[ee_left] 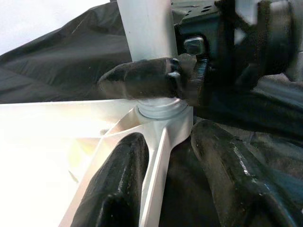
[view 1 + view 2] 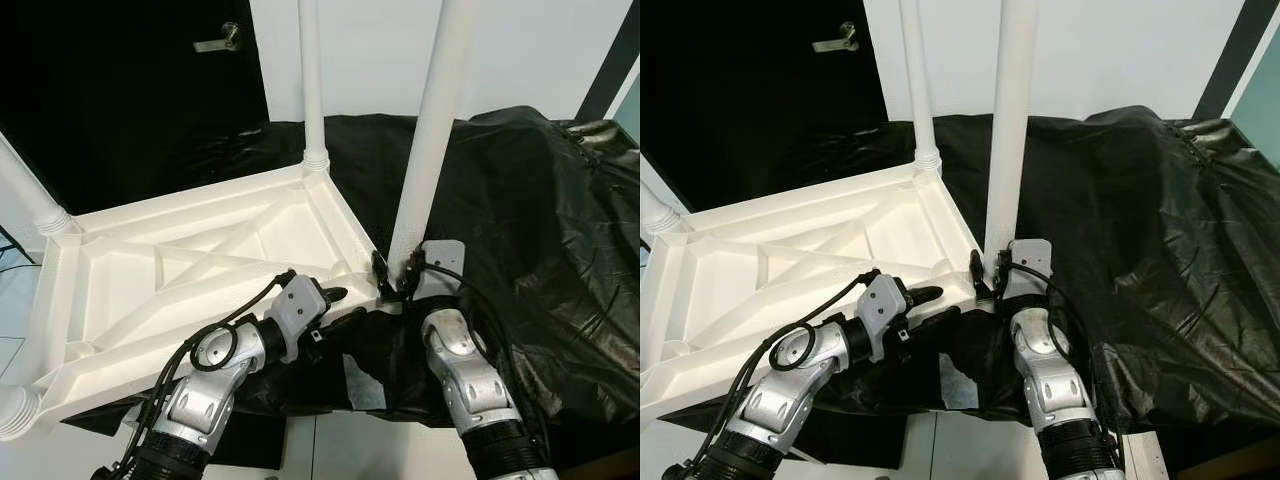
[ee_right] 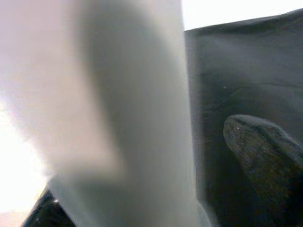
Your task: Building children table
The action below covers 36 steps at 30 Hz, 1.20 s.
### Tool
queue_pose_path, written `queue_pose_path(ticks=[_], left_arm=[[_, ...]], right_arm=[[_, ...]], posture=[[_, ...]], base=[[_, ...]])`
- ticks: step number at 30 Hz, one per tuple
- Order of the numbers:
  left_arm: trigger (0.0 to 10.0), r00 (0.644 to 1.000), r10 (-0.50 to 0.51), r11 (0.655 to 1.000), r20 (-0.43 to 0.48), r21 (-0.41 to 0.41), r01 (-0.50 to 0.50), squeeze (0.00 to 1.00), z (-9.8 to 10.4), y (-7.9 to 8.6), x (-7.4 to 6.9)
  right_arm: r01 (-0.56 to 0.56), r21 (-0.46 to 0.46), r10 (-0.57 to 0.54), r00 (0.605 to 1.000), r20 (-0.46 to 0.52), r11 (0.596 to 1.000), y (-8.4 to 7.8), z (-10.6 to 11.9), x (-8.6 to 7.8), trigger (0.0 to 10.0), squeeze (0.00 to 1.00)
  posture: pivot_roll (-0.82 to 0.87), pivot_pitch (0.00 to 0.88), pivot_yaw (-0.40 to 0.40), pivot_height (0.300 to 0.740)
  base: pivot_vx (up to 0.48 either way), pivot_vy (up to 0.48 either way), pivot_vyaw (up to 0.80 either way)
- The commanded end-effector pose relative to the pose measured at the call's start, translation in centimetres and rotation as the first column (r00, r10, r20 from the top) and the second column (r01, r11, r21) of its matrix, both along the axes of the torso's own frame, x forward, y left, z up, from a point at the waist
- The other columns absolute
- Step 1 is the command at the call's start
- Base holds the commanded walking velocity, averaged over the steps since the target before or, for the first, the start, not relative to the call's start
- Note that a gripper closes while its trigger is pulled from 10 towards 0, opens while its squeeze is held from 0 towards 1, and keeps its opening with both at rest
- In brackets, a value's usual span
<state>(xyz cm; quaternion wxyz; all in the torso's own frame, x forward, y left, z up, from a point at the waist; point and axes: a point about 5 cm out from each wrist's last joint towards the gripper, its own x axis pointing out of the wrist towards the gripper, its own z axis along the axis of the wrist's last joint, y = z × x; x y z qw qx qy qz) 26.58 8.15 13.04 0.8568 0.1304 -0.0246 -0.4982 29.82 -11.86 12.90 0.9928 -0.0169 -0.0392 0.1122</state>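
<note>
While braced: my right jaws (image 2: 398, 276) are open around the leg (image 2: 430, 130) low
Left jaws (image 2: 338, 305): spread astride tabletop (image 2: 190, 265) corner rim
Handling: stiff, light, slick plastic

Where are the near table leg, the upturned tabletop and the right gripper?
near table leg (image 2: 425, 150), left eye view, mid-shaft.
upturned tabletop (image 2: 130, 300), left eye view, ribbed underside.
right gripper (image 2: 397, 275), left eye view, fingertips at the leg's base.

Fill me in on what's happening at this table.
The robot is assembling a white children's table that lies upside down on a black sheet. The right pincer is open around the base of the near leg at its corner socket, while the left pincer straddles the frame edge beside it. Other legs already stand in their corners.
</note>
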Motion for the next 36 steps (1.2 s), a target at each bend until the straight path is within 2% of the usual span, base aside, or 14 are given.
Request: queue_pose_path(ticks=[1, 2, 3, 6, 10, 13, 17, 18, 19, 20, 21, 31, 33, 36], left_arm=[[10.0, 1.0, 0.019, 1.0, 0.002, 0.01, -0.019, 0.0, -0.1, 0.2, -0.1], [10.0, 1.0, 0.019, 1.0, 0.002, 0.01, -0.019, 0.0, -0.1, 0.2, -0.1], [10.0, 1.0, 0.018, 1.0, 0.001, 0.011, -0.018, 0.0, -0.1, 0.2, 0.0], [10.0, 1.0, 0.017, 1.0, 0.003, 0.011, -0.017, 0.0, -0.1, 0.2, 0.1], [10.0, 1.0, 0.017, 1.0, 0.004, 0.011, -0.017, 0.0, -0.1, 0.2, 0.2], [10.0, 1.0, 0.017, 1.0, 0.01, 0.016, -0.017, 0.0, 0.0, 0.1, 0.6], [10.0, 1.0, 0.018, 1.0, 0.012, 0.016, -0.018, 0.0, 0.1, 0.1, 0.7], [10.0, 1.0, 0.019, 1.0, 0.016, 0.016, -0.019, 0.0, 0.1, 0.1, 0.8], [10.0, 1.0, 0.019, 1.0, 0.016, 0.016, -0.019, 0.0, 0.1, 0.1, 0.8], [10.0, 1.0, 0.021, 1.0, 0.019, 0.015, -0.021, 0.0, 0.2, 0.1, 0.8], [10.0, 1.0, 0.023, 1.0, 0.02, 0.013, -0.023, 0.0, 0.2, 0.1, 0.8], [10.0, 0.999, 0.031, 0.999, 0.017, 0.015, -0.031, 0.0, 0.1, 0.4, 0.5], [10.0, 0.999, 0.034, 0.999, 0.012, 0.017, -0.034, 0.0, 0.1, 0.6, 0.4], [10.0, 0.999, 0.035, 0.999, 0.009, 0.018, -0.035, 0.0, 0.0, 0.6, 0.3]], right_arm=[[-0.137, 0.001, 0.137, 0.991, 0.006, 0.991, -0.3, 0.2, -0.4, 10.0, 1.0], [-0.137, 0.001, 0.137, 0.991, 0.006, 0.991, -0.3, 0.2, -0.4, 10.0, 1.0], [-0.196, -0.016, 0.196, 0.981, 0.004, 0.981, -0.8, 0.4, -0.3, 10.0, 0.0], [-0.31, -0.052, 0.309, 0.951, -0.015, 0.949, -1.2, 0.6, 0.2, 10.0, 0.0], [-0.341, -0.064, 0.341, 0.94, -0.023, 0.938, -1.3, 0.6, 0.4, 10.0, 0.0], [-0.461, -0.14, 0.455, 0.888, -0.071, 0.876, -1.0, 0.5, 1.6, 10.0, 0.0], [-0.49, -0.161, 0.482, 0.872, -0.089, 0.857, -0.9, 0.4, 1.9, 10.0, 0.0], [-0.51, -0.18, 0.5, 0.86, -0.103, 0.841, -0.8, 0.3, 2.2, 4.9, 0.0], [-0.51, -0.18, 0.5, 0.86, -0.103, 0.841, -0.8, 0.3, 2.2, 4.9, 0.0], [-0.527, -0.194, 0.514, 0.85, -0.113, 0.828, -0.9, 0.2, 2.4, 0.5, 0.0], [-0.537, -0.2, 0.523, 0.844, -0.123, 0.82, -0.9, 0.1, 2.5, 0.0, 0.0], [-0.484, -0.134, 0.47, 0.874, -0.126, 0.865, -1.2, -0.5, 1.8, 0.0, 0.0], [-0.385, -0.136, 0.369, 0.921, -0.127, 0.913, -1.1, -1.1, 1.4, 10.0, 0.0], [-0.331, -0.138, 0.315, 0.941, -0.127, 0.933, -1.1, -1.4, 1.3, 10.0, 0.0]], posture=[[-0.06, 0.0, 0.054, 0.74], [-0.06, 0.0, 0.054, 0.74], [-0.06, 0.0, 0.053, 0.74], [-0.07, 0.0, 0.057, 0.74], [-0.07, 0.0, 0.058, 0.74], [-0.07, 0.0, 0.066, 0.74], [-0.07, 0.0, 0.062, 0.74], [-0.07, 0.0, 0.06, 0.74], [-0.07, 0.0, 0.06, 0.74], [-0.06, 0.0, 0.057, 0.74], [-0.06, 0.0, 0.055, 0.74], [-0.05, 0.0, 0.05, 0.74], [-0.05, 0.0, 0.05, 0.74], [-0.05, 0.0, 0.052, 0.74]], base=[[0.0, 0.0, 0.0], [0.0, 0.0, 0.0], [0.0, 0.0, 0.0], [0.0, 0.0, 0.0], [0.0, 0.0, 0.0], [0.0, 0.0, 0.0], [0.0, 0.0, 0.0], [0.0, 0.0, 0.0], [0.0, 0.0, 0.0], [0.0, 0.0, 0.0], [0.0, 0.0, 0.0], [0.0, 0.0, 0.0], [0.0, 0.0, 0.0], [0.0, 0.0, 0.0]])
